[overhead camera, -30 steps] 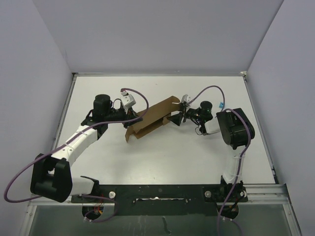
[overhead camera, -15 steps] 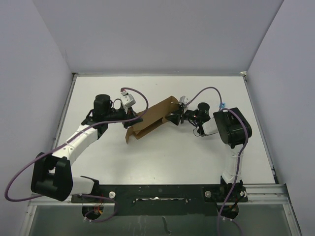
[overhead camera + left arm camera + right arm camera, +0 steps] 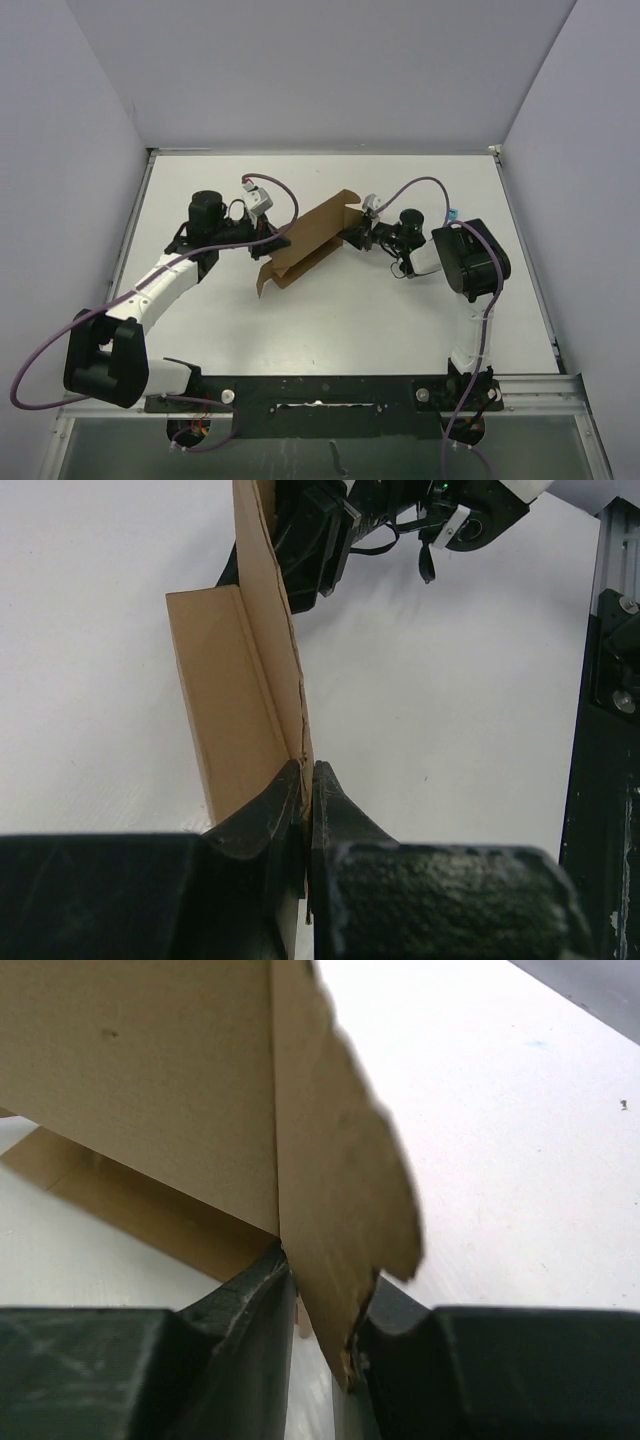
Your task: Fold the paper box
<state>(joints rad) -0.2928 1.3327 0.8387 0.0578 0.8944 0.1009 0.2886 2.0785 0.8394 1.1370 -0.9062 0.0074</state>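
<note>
**Cardboard held at both ends, fold not yet made**

Seen from above, the paper box (image 3: 305,240) lay half-formed on the white table (image 3: 330,320), one long panel raised. It stretched from my left gripper (image 3: 273,239) straight across to my right gripper (image 3: 354,237), each meeting one end of it.

In my left wrist view, my fingers (image 3: 270,810) were clenched on the lower edge of the upright panel. That panel ran directly ahead of them. The flat panel lay just to their left, joined to it along a crease. The other arm's dark fingers met the far end.

In my right wrist view, a ragged-edged flap stood between my fingers (image 3: 250,1290), and the creased corner sat right at the left fingertip. Both pads looked to touch the card, but I could not tell whether the pinch was firm.

I judged the sheet light and thin. It seemed stiff across a panel, willing to bend only at its creases, and easy to crumple or tear at that rough edge. The safest hold seemed close to a crease, not out at a flap's tip.
</note>
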